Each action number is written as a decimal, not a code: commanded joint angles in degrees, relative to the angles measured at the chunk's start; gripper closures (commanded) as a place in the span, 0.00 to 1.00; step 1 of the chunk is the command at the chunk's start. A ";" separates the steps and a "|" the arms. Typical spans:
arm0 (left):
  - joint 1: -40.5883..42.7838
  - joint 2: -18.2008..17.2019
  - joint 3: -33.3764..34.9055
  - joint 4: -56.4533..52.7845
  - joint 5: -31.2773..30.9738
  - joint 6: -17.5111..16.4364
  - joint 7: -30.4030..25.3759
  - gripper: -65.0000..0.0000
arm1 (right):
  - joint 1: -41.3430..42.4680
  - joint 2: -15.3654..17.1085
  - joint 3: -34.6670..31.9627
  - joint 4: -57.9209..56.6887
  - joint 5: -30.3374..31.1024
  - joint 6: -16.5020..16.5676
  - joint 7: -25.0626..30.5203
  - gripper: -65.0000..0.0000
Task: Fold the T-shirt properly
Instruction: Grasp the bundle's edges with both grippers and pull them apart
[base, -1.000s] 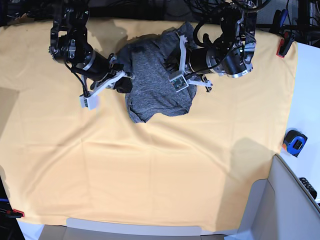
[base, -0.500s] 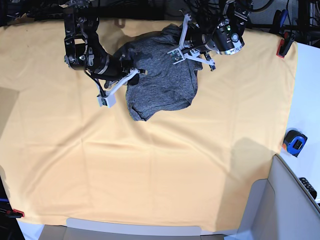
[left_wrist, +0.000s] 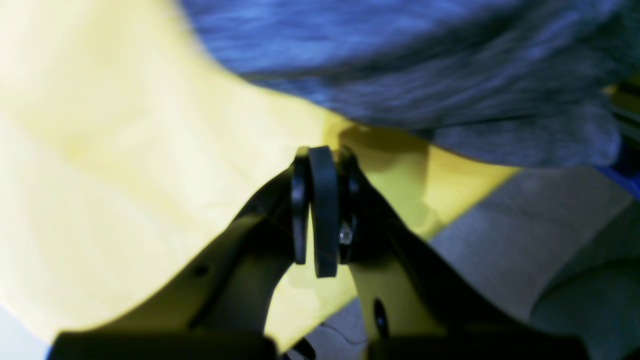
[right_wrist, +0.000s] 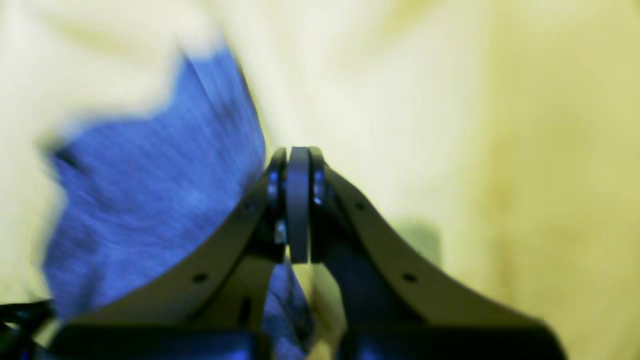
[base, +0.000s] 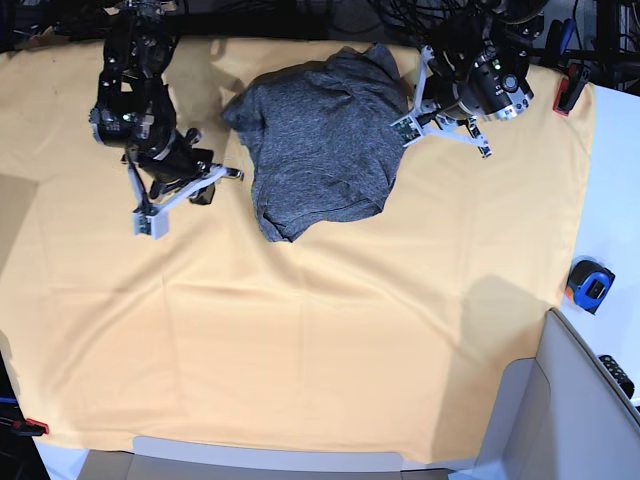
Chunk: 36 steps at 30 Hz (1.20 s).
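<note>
In the base view both arms have pulled off the shirt (base: 318, 140) since the earlier frames: the right gripper (base: 205, 180), which sat at the shirt's edge, now hangs over bare cloth (base: 300, 340) with the shirt well off to one side of it, and the left gripper (base: 440, 125), which lay across the fabric, now sits just past the shirt's other edge. The shirt lies bunched on the cloth-covered desk between the two grippers, touched by neither. A tape measure (base: 588, 284) rests near the desk's edge, far from both. In the left wrist view the left gripper (left_wrist: 320, 220) is fully closed, pads pressed together with nothing between them; the shirt (left_wrist: 425, 65) lies ahead of it and above, apart from the tips, over the cloth (left_wrist: 125, 150). In the right wrist view, which is blurred, the right gripper (right_wrist: 298, 205) is likewise closed and empty, with the shirt (right_wrist: 150, 190) beside it on one side and cloth (right_wrist: 450, 125) ahead.
</note>
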 joint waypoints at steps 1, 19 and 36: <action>0.43 1.10 -0.72 1.11 -0.55 0.07 -2.38 1.00 | -0.01 -0.60 0.71 0.74 3.45 0.43 1.17 1.00; 9.14 3.47 3.41 1.46 -0.81 0.07 -31.30 1.00 | -6.69 0.63 1.32 0.48 20.69 15.46 -0.94 1.00; 7.99 9.27 11.23 1.37 -0.55 0.07 -26.38 1.00 | -7.92 6.96 -8.26 0.39 20.60 18.63 -2.69 1.00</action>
